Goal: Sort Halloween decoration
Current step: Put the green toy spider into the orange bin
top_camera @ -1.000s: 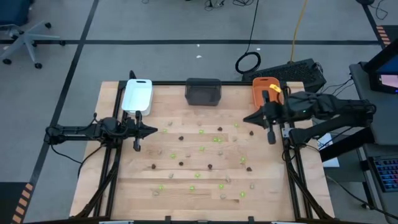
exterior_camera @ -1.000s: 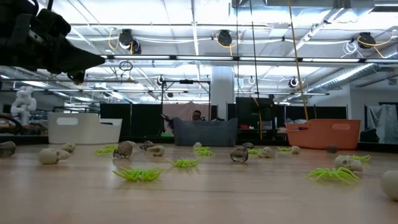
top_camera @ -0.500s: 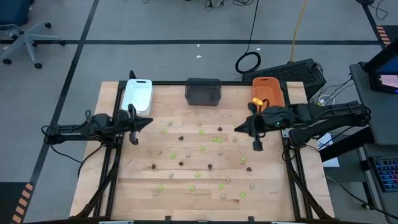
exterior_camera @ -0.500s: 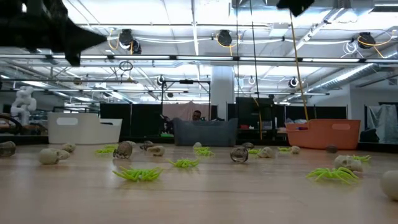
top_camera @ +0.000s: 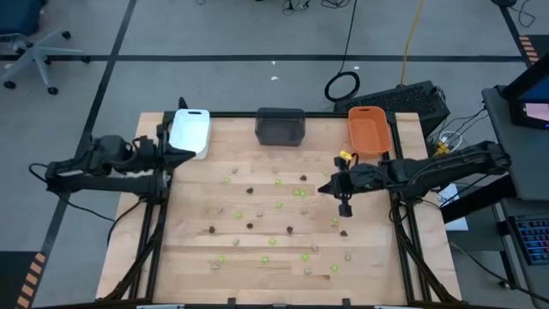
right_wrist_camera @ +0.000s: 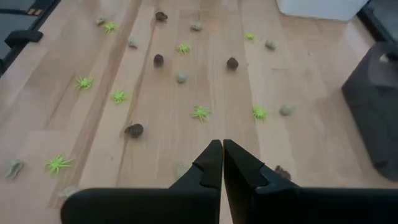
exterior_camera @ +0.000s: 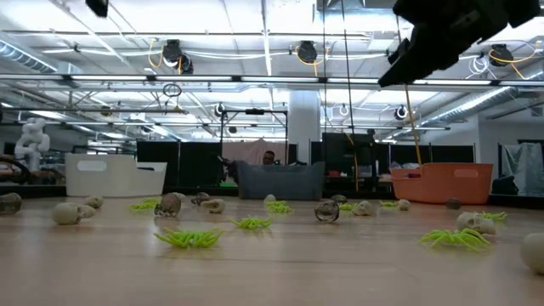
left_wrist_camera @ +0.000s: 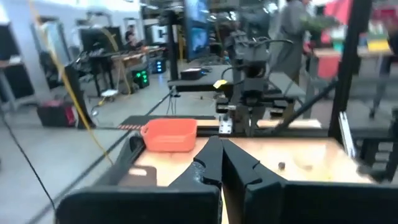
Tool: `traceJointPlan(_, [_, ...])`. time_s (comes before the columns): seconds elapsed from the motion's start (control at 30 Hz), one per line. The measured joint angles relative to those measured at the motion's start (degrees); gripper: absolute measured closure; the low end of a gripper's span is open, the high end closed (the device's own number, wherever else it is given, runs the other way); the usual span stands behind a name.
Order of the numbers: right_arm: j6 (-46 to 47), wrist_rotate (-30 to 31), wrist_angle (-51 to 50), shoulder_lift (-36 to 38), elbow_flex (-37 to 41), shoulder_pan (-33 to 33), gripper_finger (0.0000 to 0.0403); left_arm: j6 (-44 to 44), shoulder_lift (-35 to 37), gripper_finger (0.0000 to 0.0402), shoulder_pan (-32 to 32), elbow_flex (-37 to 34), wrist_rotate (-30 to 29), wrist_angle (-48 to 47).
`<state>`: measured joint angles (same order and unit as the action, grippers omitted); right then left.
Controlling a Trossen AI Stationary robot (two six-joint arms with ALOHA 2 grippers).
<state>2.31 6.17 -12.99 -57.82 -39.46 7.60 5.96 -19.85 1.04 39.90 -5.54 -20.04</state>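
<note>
The Halloween decoration lies scattered over the wooden table (top_camera: 257, 257): lime green spiders (right_wrist_camera: 200, 112), dark pieces (right_wrist_camera: 134, 130) and pale beige pieces (right_wrist_camera: 181, 78), each resting loose on the wood. My left gripper (top_camera: 190, 153) is shut and empty. It is raised at the table's left edge beside the white tray and points level across the table. My right gripper (top_camera: 322, 188) is shut and empty, slanting down above the table's right half over bare wood among the pieces. In the low view it hangs high at the right (exterior_camera: 393, 75).
Three trays stand along the far edge: white (top_camera: 190, 131) at the left, dark grey (top_camera: 280, 126) in the middle, orange (top_camera: 370, 129) at the right. Pieces lie thickest across the table's middle (exterior_camera: 191, 238). Black frame rails run along the table's sides. People show in the room beyond.
My left gripper has risen and drawn back toward the table's left edge, leaving the low view almost wholly. My right gripper has come down and moved toward the table's middle, tipping further downward. Both have stayed shut. No piece has moved.
</note>
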Motion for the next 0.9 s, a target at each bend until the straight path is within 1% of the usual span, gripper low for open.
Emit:
traceJointPlan(0.1, [2.6, 0.0, 2.0, 0.0, 1.7, 0.0, 0.0403, 6.8, -2.3, 0.0402, 0.0, 1.3, 1.1, 0.1])
traceJointPlan(0.17, [4.9, 0.0, 2.1, 0.0, 2.2, 0.0, 0.0403, 7.0, -3.8, 0.0402, 0.0, 1.4, 1.1, 0.0])
traceJointPlan(0.27, [7.9, 0.0, 2.1, -0.4, 2.5, 0.0, 0.0403, 5.1, -6.9, 0.0401, 0.0, 1.2, 1.1, -0.6])
traceJointPlan(0.4, [10.4, 0.0, 2.1, -2.2, 2.5, 0.0, 0.0403, 0.2, -11.8, 0.0401, 0.0, 0.1, 1.3, -0.5])
traceJointPlan(0.53, [10.7, 0.0, 2.7, -6.1, 2.5, -0.1, 0.0403, -4.3, -17.2, 0.0402, 0.0, -1.7, 1.3, 0.2])
traceJointPlan(0.67, [10.7, -0.1, 5.5, -11.0, 2.5, -0.1, 0.0400, -6.6, -21.8, 0.0402, -0.1, -4.7, 1.3, 4.0])
traceJointPlan(0.77, [10.6, 0.1, 6.7, -14.9, 2.5, -0.2, 0.0385, -7.1, -24.9, 0.0402, -0.6, -7.2, 1.3, 9.1])
traceJointPlan(0.83, [10.5, 0.8, 7.0, -17.5, 2.5, -0.5, 0.0368, -7.1, -26.7, 0.0402, -1.3, -8.4, 1.3, 12.8])
traceJointPlan(0.9, [10.3, 1.3, 7.3, -20.0, 2.5, -1.1, 0.0349, -6.9, -28.6, 0.0402, -1.7, -8.8, 1.3, 14.4])
